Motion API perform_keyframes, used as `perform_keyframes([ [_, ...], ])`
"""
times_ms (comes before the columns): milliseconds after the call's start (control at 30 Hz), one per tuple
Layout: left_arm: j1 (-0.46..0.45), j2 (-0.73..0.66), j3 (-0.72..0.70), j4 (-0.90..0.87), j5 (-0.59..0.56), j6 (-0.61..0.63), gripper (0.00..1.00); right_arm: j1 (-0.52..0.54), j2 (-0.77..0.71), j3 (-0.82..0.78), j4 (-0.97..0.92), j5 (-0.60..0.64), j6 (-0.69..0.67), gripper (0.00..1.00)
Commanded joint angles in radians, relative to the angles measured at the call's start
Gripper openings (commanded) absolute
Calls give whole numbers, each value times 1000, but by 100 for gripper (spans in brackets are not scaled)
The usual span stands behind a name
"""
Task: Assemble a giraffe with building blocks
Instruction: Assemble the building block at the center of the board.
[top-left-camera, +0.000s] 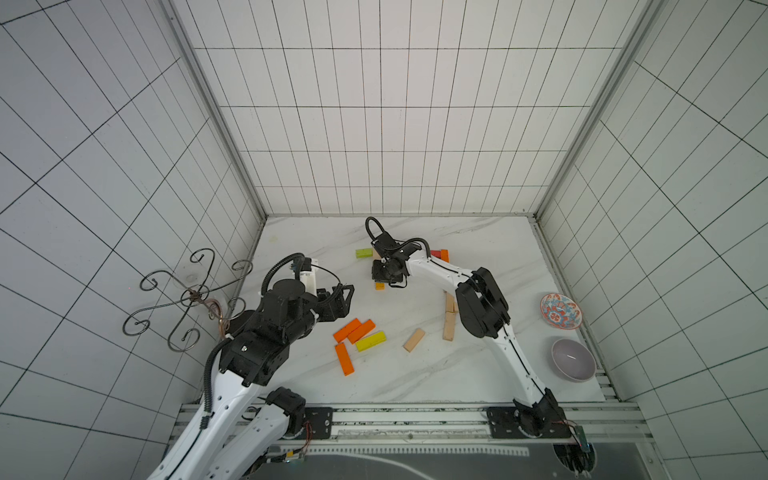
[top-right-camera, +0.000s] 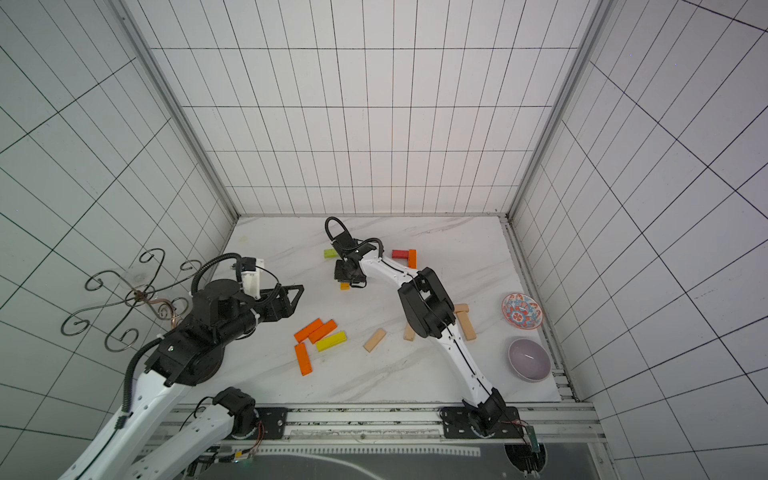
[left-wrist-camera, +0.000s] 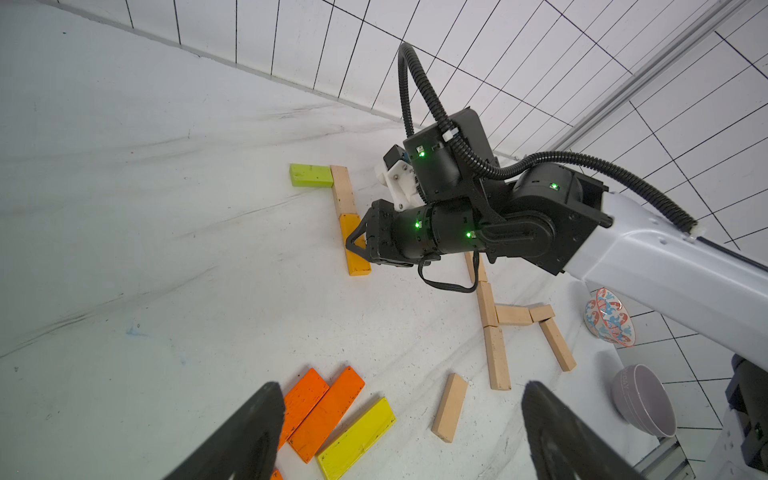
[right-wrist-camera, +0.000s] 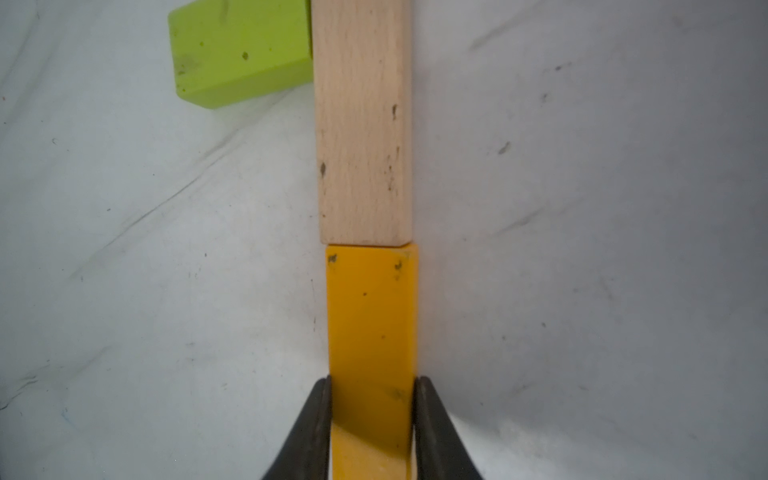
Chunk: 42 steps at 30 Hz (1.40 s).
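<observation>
A: How does the right arm stand?
B: It rises from its base at the near rail to a raised elbow, and the forearm reaches toward the far middle of the worktop. The wrist is bent so that the right hand lies low over the surface.
A: And its grip?
B: Closed. In the right wrist view the two fingers press the long sides of the amber block, around the middle.
A: Where does that block lie?
B: Flat on the worktop, as far as the left wrist view shows. It is end to end with a wood block, and the two ends touch. A green block butts against the wood block's side at its far end, making an L.
A: The left arm?
B: Folded on the near left side, elbow up, forearm pointing toward the middle. The left hand hangs above the worktop with its jaws spread wide and nothing between them.
A: What lies near it?
B: Two orange blocks side by side, with a yellow block just beside them and a third orange block close by. A loose wood block lies apart, toward the right arm.
</observation>
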Motion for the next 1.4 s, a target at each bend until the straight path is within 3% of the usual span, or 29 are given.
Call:
perform_keyframes([
  [0,6,-4,-8,15,4,6,89,-13,58,40,-89,15,2,22],
  [1367,21,-30,-7,-13,1,6,89,-13,9,117,-117,11,-12,41],
])
